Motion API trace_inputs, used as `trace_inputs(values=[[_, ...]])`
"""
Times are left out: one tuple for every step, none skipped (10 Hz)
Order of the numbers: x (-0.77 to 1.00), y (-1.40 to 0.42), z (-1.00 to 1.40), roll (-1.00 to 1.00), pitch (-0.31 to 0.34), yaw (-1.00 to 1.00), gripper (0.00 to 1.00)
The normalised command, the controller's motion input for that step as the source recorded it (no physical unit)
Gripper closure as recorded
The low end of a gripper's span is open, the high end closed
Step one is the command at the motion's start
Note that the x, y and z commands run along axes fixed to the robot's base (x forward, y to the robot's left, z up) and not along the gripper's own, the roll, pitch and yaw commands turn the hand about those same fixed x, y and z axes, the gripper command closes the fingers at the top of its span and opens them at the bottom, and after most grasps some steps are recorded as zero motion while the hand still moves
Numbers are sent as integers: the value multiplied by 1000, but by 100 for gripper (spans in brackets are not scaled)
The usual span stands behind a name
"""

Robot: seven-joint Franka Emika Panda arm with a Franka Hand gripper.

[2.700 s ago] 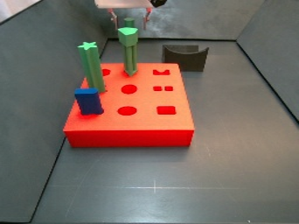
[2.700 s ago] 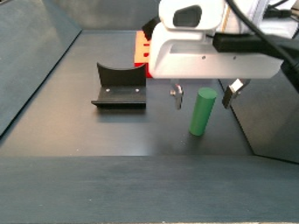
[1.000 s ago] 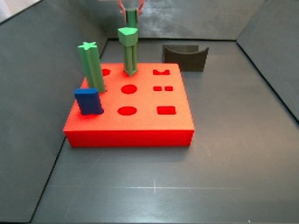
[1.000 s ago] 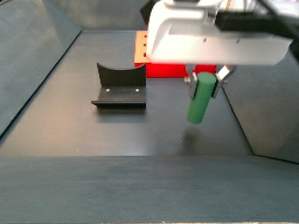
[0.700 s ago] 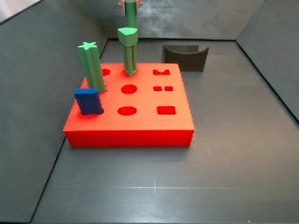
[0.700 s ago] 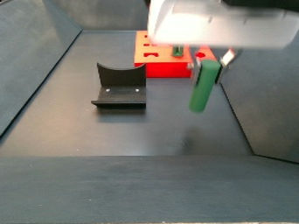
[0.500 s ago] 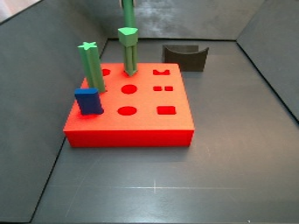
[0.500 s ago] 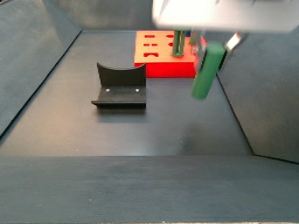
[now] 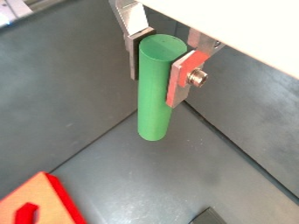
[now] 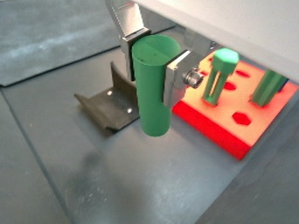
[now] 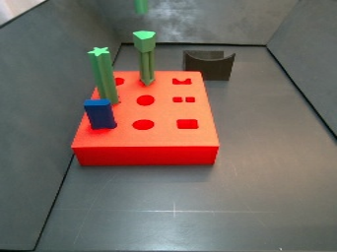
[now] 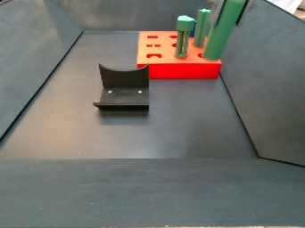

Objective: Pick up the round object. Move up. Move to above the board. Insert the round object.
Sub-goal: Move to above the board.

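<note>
Your gripper [image 9: 160, 63] hangs high over the floor, its silver fingers [image 9: 184, 77] clamped on the round object [image 9: 156, 89], which points straight down (both wrist views show the pinch). Since half a second ago it has risen: in a side view only the peg's lower part [image 12: 226, 25] shows at the top edge, near the board [image 12: 174, 68].

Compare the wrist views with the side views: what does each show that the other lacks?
Only the wrist views show the gripper up close, its fingers shut on the round green peg in the air. Only a side view shows the blue block and star-topped peg whole, standing in the red board. Both show the board, the round peg and the dark fixture.
</note>
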Motion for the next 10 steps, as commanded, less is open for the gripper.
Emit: trace_inputs(values=[[-112, -189, 1000, 80, 54, 29, 100], [-103, -169, 977, 81, 56, 27, 100], [-62, -92, 765, 70, 58, 21, 100], [-33, -45, 607, 63, 70, 19, 100], [0, -19, 399, 52, 94, 18, 100], [7, -12, 295, 52, 104, 18, 100], [284, -1000, 95, 485, 646, -420, 100], [286, -1000, 81, 492, 628, -418, 100], [302, -1000, 89, 386, 497, -209, 100], [309, -1000, 87, 190, 369, -122, 100]])
